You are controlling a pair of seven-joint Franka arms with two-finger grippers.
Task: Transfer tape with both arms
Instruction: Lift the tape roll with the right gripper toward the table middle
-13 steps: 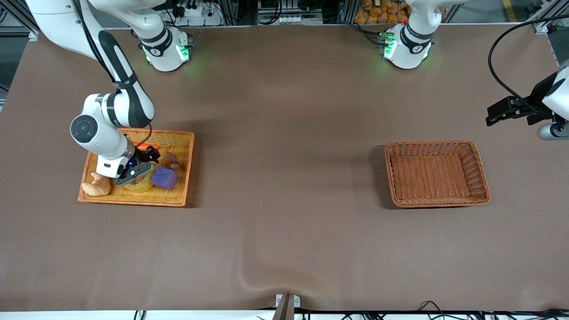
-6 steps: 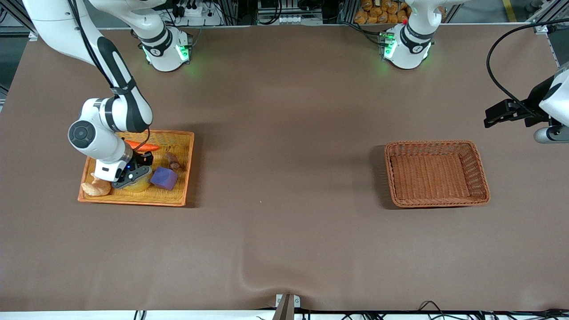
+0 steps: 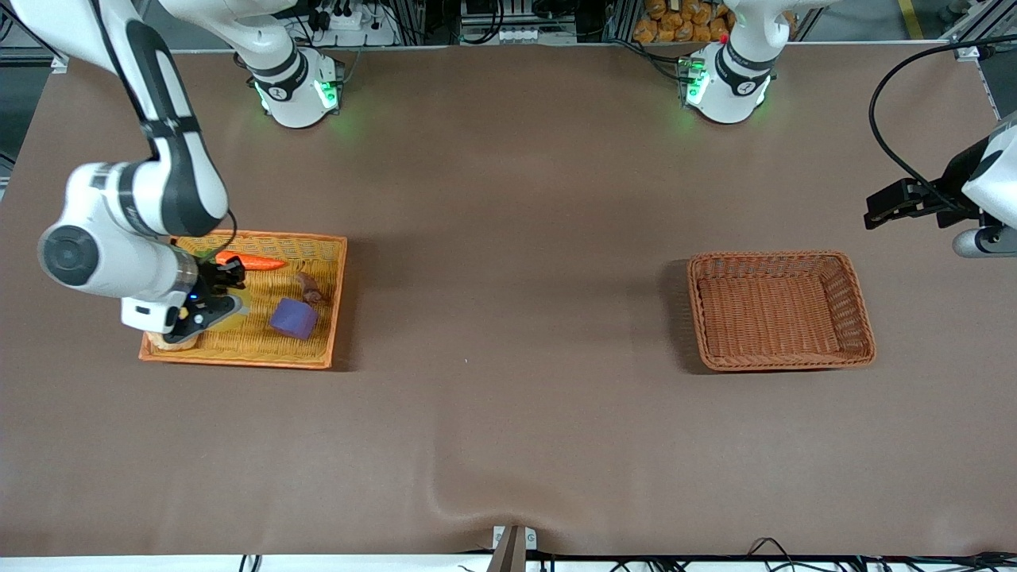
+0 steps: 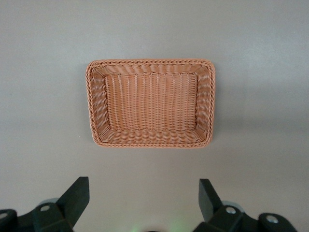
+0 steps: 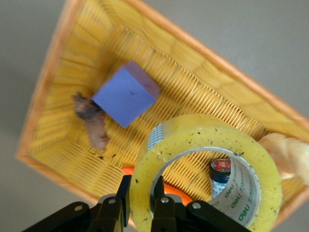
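**Tape lifted from the yellow tray, hand-over not yet made**

The tape point(image 5: 207, 169) is held by the right gripper point(image 3: 208, 306), whose jaws are pinched on the wall of the roll, one finger inside the ring and one outside, as is shown in the right wrist view. The roll is carried clear of the weave, over the yellow wicker tray point(image 3: 318, 361) at the right arm's end of the bench point(image 3: 508, 238). In the front view it is mostly hidden under the wrist.

The roll is held roughly flat. Its hole is presented to the right wrist camera, so the axis of the ring is judged to run roughly upright rather than level.

A purple cube point(image 5: 125, 93), a carrot point(image 3: 253, 261), a brown lump point(image 5: 91, 121) and a pale bread-like piece point(image 5: 289, 154) are left in the tray.

The left gripper point(image 4: 142, 205) is kept waiting with its jaws spread wide, over the bare bench near the empty brown basket point(image 3: 862, 318), well apart from the tape.

The pickup is judged done. The carry toward the middle, the pass to the left gripper and presumably the placing in the brown basket are left.
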